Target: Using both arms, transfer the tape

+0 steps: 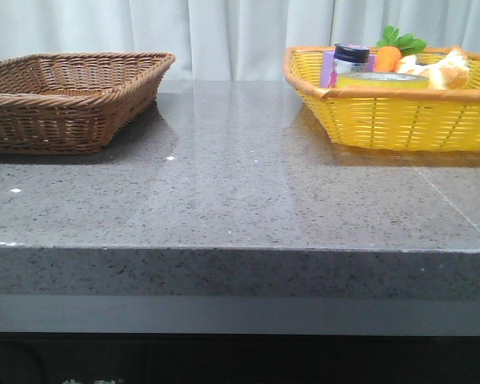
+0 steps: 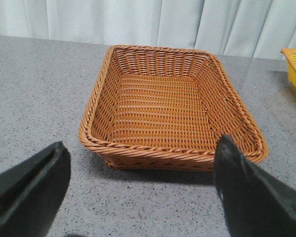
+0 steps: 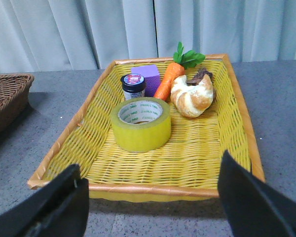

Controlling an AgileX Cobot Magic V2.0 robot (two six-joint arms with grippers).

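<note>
Yellow wicker forms the basket (image 1: pixel 400 120) at the far right corner of the worktop (image 1: pixel 240 192), and in it we see the tape (image 3: pixel 141 123) lying flat on the weave, core opening upward, nearer the basket's front rim than the other things. Just behind the tape stands a small dark-lidded jar (image 3: pixel 133 86), with a purple block (image 3: pixel 147 75) behind that. A carrot (image 3: pixel 168 79) leans beside the block, and a croissant (image 3: pixel 193 95) lies next to the carrot. At the far left corner sits a brown basket (image 1: pixel 68 100), well apart from the yellow one. Our left gripper (image 2: pixel 143 192) hangs over the worktop in front of the brown basket, jaws spread wide and holding nothing. Our right gripper (image 3: pixel 150 197) hovers before the yellow basket, jaws likewise wide apart.
</note>
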